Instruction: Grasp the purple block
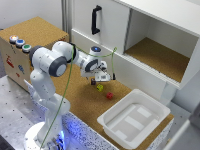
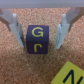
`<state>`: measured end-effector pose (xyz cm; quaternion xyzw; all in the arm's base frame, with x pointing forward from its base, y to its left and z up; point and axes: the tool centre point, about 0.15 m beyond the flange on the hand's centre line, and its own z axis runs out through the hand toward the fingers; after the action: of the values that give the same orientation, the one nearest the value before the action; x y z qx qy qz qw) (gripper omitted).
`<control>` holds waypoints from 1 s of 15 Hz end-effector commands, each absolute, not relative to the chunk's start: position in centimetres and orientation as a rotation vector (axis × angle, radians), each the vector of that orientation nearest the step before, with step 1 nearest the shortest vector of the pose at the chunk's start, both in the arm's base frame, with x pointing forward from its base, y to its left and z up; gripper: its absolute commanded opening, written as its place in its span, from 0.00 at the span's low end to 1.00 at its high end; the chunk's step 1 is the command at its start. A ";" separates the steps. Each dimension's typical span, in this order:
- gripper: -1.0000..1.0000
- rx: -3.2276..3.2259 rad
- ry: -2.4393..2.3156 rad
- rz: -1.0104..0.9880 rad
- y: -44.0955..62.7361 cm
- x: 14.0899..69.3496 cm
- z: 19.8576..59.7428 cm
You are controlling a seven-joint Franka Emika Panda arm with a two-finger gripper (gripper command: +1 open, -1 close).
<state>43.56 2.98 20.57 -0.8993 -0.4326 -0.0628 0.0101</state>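
Two fingers of the gripper straddle the purple block, jaws open with gaps either side. Approach looks done; closing is left. Block: dark purple cube, yellow letters, sitting on cork just beside the yellow-green cube.

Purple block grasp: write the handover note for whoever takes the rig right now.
Gripper: open, fingers either side of the purple block, not yet closed on it.
Purple block: on the cork surface, between the fingers; it carries yellow letters.
Yellow-green cube and red cube lie nearby; the white tray is toward the exterior view's right.
Done: approach and alignment.
Left: close on the block and confirm the hold.
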 end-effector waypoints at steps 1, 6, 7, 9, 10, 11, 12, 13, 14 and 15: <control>0.00 -2.933 -1.269 -0.098 2.4 43.3 22.4; 0.00 -2.804 -1.482 -0.163 8.3 40.6 33.3; 0.00 -2.770 -1.515 -0.176 9.5 40.5 35.1; 0.00 -2.705 -1.555 -0.196 11.6 40.3 38.1; 0.00 -2.698 -1.586 -0.193 12.5 40.1 38.9; 0.00 -2.677 -1.597 -0.196 13.1 40.0 39.3; 0.00 -2.667 -1.609 -0.186 13.4 39.6 39.1; 0.00 -2.647 -1.646 -0.185 14.1 39.0 38.8; 0.00 -2.634 -1.673 -0.172 14.6 38.5 38.6; 0.00 -2.620 -1.692 -0.173 15.1 38.1 38.5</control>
<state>39.72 11.93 37.49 -0.8526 -0.5179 -0.0693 0.0095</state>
